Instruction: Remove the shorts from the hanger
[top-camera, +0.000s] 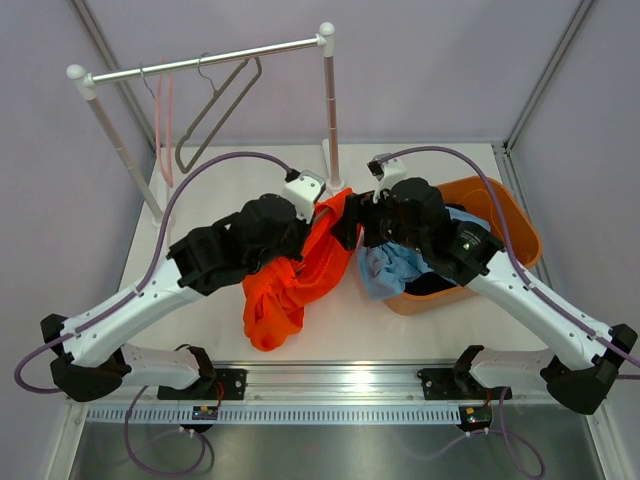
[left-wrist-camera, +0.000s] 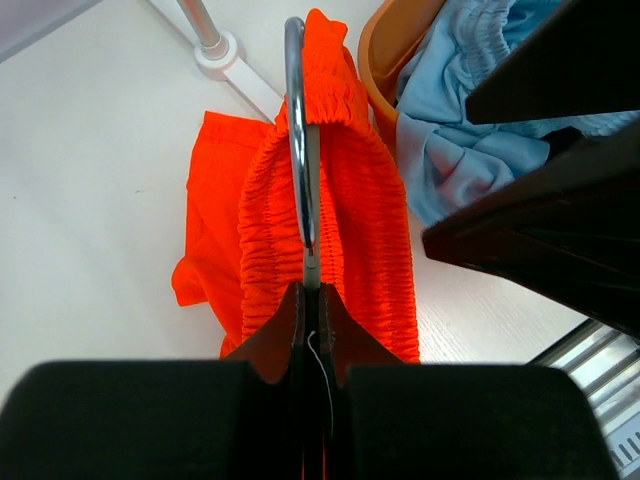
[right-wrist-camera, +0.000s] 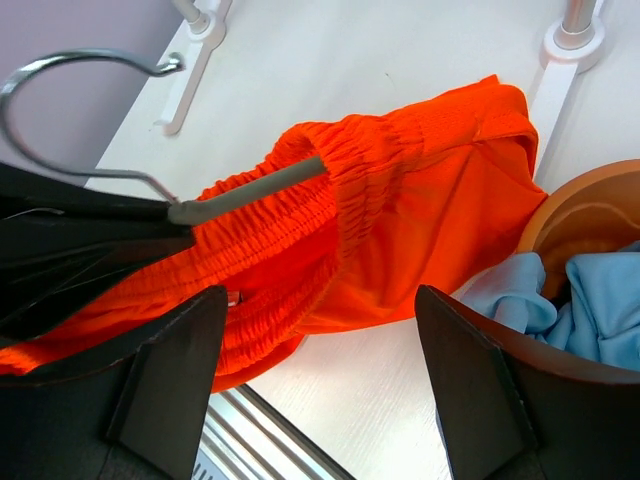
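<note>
We see the orange shorts (top-camera: 290, 280) stretched in a long diagonal across the middle of the white table (top-camera: 200, 330). Their long axis runs from the far right, near the right foot of the rack (top-camera: 210, 62), down to the near left, where the loose end lies heaped on the tabletop. The far end is lifted off the surface. There the elastic waistband is bunched around one arm of a grey hanger (right-wrist-camera: 250, 188), which points away from the left arm toward the rack.

The left gripper (left-wrist-camera: 310, 292) is clamped tight on the hanger at its neck, just below the metal hook. The right gripper (right-wrist-camera: 320, 300) hangs close over the same shorts with its jaws set wide apart; we cannot tell whether it touches the cloth.

Just right of the orange shorts stands an orange basket (top-camera: 510, 215). The light blue shorts (top-camera: 390, 265) spill over its near-left rim, and a dark cloth (top-camera: 435, 285) beneath them is too hidden to name.

At the back left, the rack's bar carries two spare hangers (top-camera: 215, 110), one grey and one pink. Pale lilac walls (top-camera: 430, 70) close in the table on three sides, and a metal mounting rail (top-camera: 330, 385) along the near edge holds both arm bases.
</note>
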